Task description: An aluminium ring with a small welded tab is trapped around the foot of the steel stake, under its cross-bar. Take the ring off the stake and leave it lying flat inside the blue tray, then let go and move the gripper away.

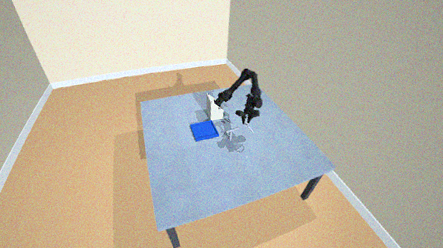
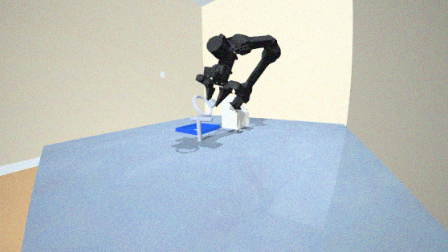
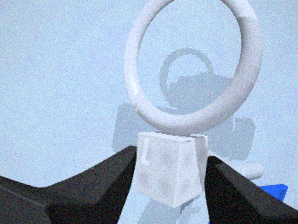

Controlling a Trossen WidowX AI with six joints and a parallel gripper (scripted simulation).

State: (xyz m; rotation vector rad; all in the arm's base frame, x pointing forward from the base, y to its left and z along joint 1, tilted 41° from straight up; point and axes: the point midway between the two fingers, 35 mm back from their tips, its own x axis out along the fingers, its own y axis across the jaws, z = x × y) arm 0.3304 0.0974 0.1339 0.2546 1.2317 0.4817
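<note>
Exterior view: the ring (image 1: 249, 127) (image 2: 194, 103) (image 3: 131, 60) is held raised above the surface (image 1: 230, 176) (image 2: 201, 193) (image 3: 50, 75), with its plane steeply tilted. Its welded tab (image 2: 212, 103) (image 3: 162, 167) is gripped between the fingers of the gripper (image 1: 244, 122) (image 2: 213, 103) (image 3: 172, 159), which are closed on it and kept partly apart by its width. In the wrist view, the pale, blocky tab is seen with a dark finger at either side, and the round of the ring is carried beyond the fingertips, where nothing is threaded through it. The steel stake (image 2: 199, 130) is left standing upright on the surface, topped by its cross-bar (image 1: 231, 131) (image 2: 201, 119) (image 3: 250, 171). The ring is clear of the stake's foot and is seen higher than the cross-bar in the exterior view. The blue tray (image 1: 203, 131) (image 2: 189, 128) (image 3: 274, 191) is set on the surface near the stake, and the ring is held outside it. Shadows of the ring and gripper are cast on the surface. Above, the black arm (image 1: 248, 75) (image 2: 261, 42) is bent sharply, with the gripper pointed downward; a white block (image 1: 215, 110) (image 2: 230, 116) is seen near the tray.
</note>
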